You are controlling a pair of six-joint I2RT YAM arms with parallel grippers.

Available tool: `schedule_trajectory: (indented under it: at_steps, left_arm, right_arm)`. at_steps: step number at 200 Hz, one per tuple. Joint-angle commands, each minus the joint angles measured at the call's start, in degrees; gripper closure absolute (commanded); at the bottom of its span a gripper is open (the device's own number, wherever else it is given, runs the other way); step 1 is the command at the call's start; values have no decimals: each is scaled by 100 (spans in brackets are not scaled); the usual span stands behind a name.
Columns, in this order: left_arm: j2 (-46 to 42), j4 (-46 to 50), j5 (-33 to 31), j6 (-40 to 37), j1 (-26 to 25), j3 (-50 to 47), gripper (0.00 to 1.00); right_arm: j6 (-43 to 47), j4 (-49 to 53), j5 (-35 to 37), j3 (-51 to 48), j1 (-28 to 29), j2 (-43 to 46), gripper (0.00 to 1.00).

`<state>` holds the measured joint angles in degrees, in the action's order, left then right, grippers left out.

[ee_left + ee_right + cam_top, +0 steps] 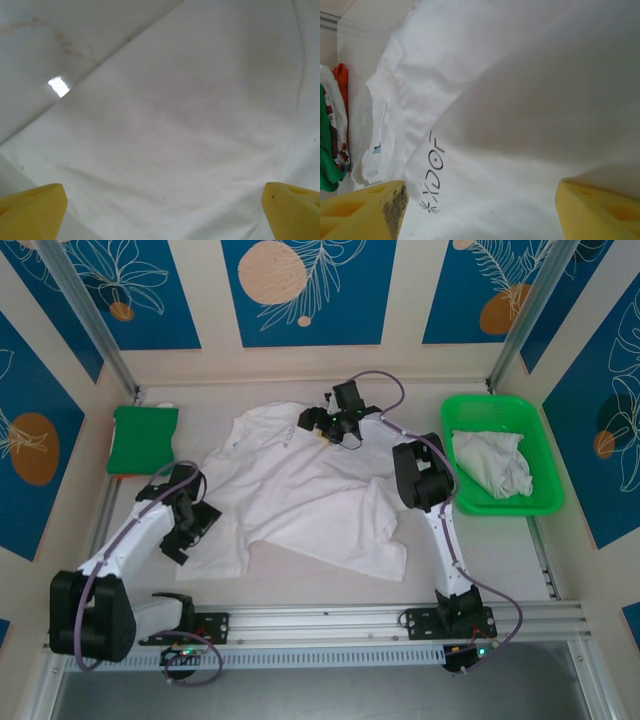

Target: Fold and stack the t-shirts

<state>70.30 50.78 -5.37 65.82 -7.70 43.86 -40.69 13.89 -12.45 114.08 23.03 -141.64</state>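
A white t-shirt lies spread and wrinkled across the middle of the table. My left gripper hovers at its near left edge. In the left wrist view that gripper is open, its yellow fingertips far apart over plain white fabric with nothing between them. My right gripper hangs over the far part of the shirt by the collar. In the right wrist view it is open above the small black chest print. A second white t-shirt lies crumpled in the green tray.
A folded green cloth lies at the far left of the table and also appears at the left edge of the right wrist view as green and red cloth. Bare tabletop shows beside the shirt's edge. Walls close in the table at the back and on both sides.
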Motion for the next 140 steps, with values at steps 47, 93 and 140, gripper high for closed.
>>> schedule_trajectory:
  at_steps: [47,93,140]
  left_arm:
    - [1359,-830,-606,-503,237,801,5]
    - [2247,-889,-659,-1066,597,1466,21]
    - [2935,-899,-598,-1710,857,2016,35]
  right_arm:
    - [435,1436,-299,2507,-96,-1580,21]
    - [695,1415,-728,2730,-158,-1288,21]
    - [979,1007,-856,1760,-123,-139,20]
